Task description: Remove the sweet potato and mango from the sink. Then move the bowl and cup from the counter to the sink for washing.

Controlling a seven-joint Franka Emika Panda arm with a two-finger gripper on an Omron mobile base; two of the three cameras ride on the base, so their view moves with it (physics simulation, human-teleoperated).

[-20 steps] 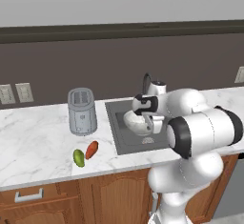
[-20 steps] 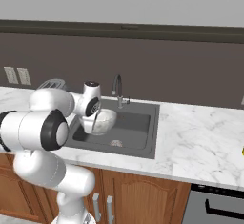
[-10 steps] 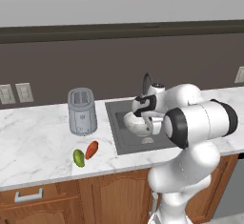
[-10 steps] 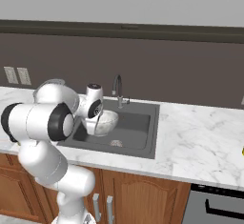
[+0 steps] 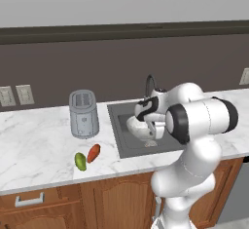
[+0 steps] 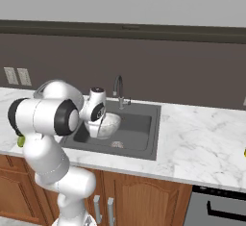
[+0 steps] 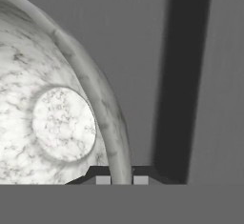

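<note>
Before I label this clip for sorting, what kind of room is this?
A kitchen, rendered rather than real. A dark sink with a curved faucet is set in a white marble counter, a grey toaster stands by the wall, and wooden cabinets run below.

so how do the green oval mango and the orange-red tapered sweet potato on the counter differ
The green oval mango is rounder and blunt-ended, while the orange-red tapered sweet potato is slimmer with pointed ends. The mango lies nearer the counter's front edge and to the left; the sweet potato sits slightly behind it, angled toward the grey toaster. Both are similar in size, lie side by side on the white marble counter, and are out of the dark sink.
</note>
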